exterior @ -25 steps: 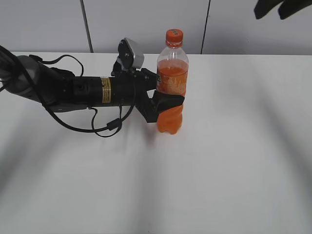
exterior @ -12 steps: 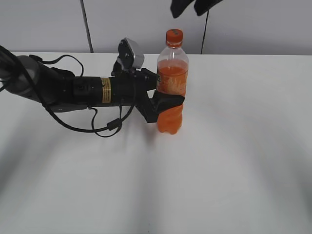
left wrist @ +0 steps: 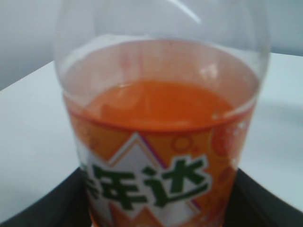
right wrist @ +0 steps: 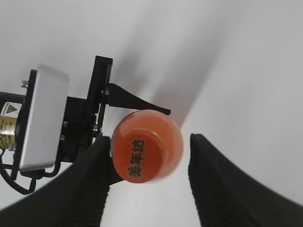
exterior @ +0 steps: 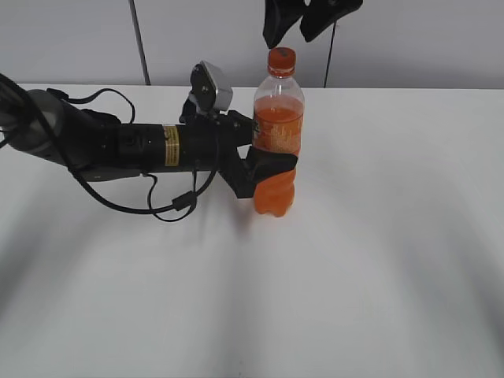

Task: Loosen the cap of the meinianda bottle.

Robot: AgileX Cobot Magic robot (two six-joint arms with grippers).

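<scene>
White table (exterior: 378,260), plain and matte, filling most of the exterior view up to its straight far edge. Behind that edge, pale grey wall panels (exterior: 228,39) split by two thin dark vertical seams (one leaning slightly). Soft, even light; broad blurred shadows spread toward the near corners.

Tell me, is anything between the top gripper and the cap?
No. In the exterior view, the right gripper hangs just above the cap with bare air between. The right wrist view shows its open fingers either side.
</scene>
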